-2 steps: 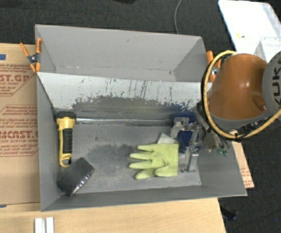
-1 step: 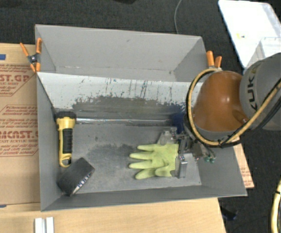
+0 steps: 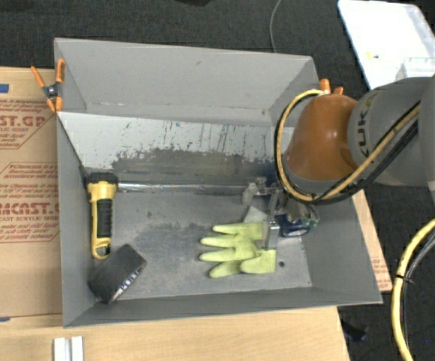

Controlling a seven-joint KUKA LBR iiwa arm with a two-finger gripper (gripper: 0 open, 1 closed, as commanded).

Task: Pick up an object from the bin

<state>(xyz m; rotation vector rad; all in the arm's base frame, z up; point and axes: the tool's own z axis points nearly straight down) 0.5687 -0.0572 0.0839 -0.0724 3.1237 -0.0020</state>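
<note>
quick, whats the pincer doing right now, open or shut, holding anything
Pincer: cannot be told whether it is open or closed; it is low over the cuff end of the yellow-green glove.

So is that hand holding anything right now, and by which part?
Cannot tell. The hand is low at the wrist end of the limp yellow-green rubber glove, but a closed grip on it is not visible.
</note>
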